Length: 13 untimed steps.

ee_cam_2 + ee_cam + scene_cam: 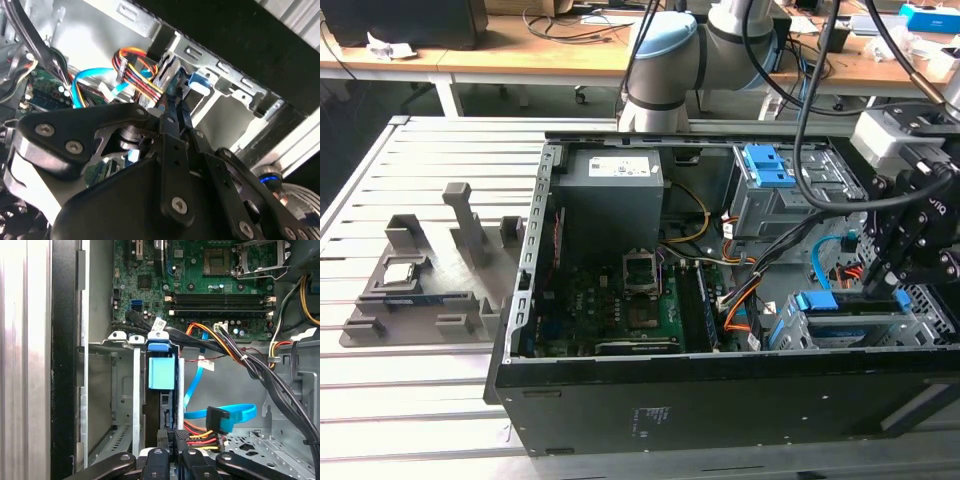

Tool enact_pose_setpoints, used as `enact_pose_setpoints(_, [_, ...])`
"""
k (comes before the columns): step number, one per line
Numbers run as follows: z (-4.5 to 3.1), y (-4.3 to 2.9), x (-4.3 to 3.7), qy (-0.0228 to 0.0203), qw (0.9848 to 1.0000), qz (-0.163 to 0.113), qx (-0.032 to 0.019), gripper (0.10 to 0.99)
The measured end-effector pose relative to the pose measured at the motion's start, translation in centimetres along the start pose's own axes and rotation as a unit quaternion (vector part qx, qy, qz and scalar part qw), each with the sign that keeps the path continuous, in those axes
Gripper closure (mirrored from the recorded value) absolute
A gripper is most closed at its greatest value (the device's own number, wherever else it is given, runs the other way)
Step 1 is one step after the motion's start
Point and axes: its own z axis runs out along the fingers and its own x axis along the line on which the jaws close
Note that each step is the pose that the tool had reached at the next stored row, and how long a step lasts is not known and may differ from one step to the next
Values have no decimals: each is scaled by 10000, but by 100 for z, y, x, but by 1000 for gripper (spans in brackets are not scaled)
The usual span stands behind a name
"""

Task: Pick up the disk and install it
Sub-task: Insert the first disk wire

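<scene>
Black sheet metal of the computer case (720,405) lies nearest in the exterior view, its open side facing up on the slatted table (410,400). At the exterior view's right the gripper (882,283) reaches down into the near right corner of the case, over the drive cage (930,320). The disk (850,305) sits edge-up in that cage, its blue rail end showing beside the fingers. A grey fixture tray (420,290) stands right beside the case on the exterior view's left. The arm comes from the far side of the table and bends over the case, wrist pointing downward.

In the second wrist view the black linkage of the gripper (172,107) narrows to a point, and the fingers (170,125) look drawn together on something thin near the bundle of coloured wires (140,70); the disk itself is hidden here.

In the first wrist view the disk (161,390) stands in a slot of the drive cage (112,390), its blue tab (161,372) toward the motherboard (215,285), with the gripper (172,440) at its near end. The fingers (162,437) appear closed on that end, though the contact is partly hidden.

By my reading the installing step is in hand: the disk is in the slot, still gripped. Seating it calls for a straight push along the rails, clear of the blue cable (220,415).
</scene>
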Motion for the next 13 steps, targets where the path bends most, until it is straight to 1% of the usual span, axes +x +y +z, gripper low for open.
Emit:
enact_pose_setpoints(4, [-4,-16,12,-50,10000,35,-6,922])
enact_pose_setpoints(10, [46,-20,29,-48,10000,56,-26,922])
enact_pose_setpoints(13, [54,-21,31,-52,10000,56,-27,922])
